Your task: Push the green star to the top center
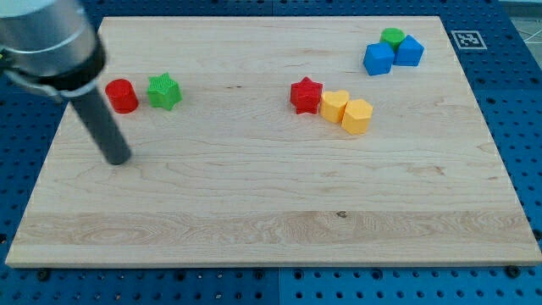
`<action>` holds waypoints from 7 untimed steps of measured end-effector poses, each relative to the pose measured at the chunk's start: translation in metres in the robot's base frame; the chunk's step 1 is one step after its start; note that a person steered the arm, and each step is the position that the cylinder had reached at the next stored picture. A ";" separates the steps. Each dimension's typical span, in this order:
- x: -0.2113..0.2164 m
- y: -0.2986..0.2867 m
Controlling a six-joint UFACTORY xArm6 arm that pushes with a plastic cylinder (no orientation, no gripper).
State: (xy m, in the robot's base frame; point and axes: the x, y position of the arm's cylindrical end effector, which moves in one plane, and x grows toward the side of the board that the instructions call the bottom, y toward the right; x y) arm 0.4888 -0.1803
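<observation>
The green star (pixel 164 91) lies on the wooden board (pixel 271 212) at the view's upper left. A red cylinder (pixel 122 96) stands just to its left, close beside it. My tip (pixel 118 158) rests on the board below and slightly left of the red cylinder, apart from both blocks. The rod slants up to the view's top left corner.
A red star (pixel 306 95) sits near the middle top, with two yellow blocks (pixel 335 106) (pixel 356 116) touching to its right. At the top right, two blue blocks (pixel 378 58) (pixel 409 51) and a green cylinder (pixel 392 36) cluster together.
</observation>
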 end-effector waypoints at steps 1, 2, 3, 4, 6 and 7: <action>-0.019 0.031; -0.056 0.028; -0.083 0.019; -0.107 0.008; -0.163 0.005; -0.185 0.009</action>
State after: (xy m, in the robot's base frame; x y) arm 0.3041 -0.1714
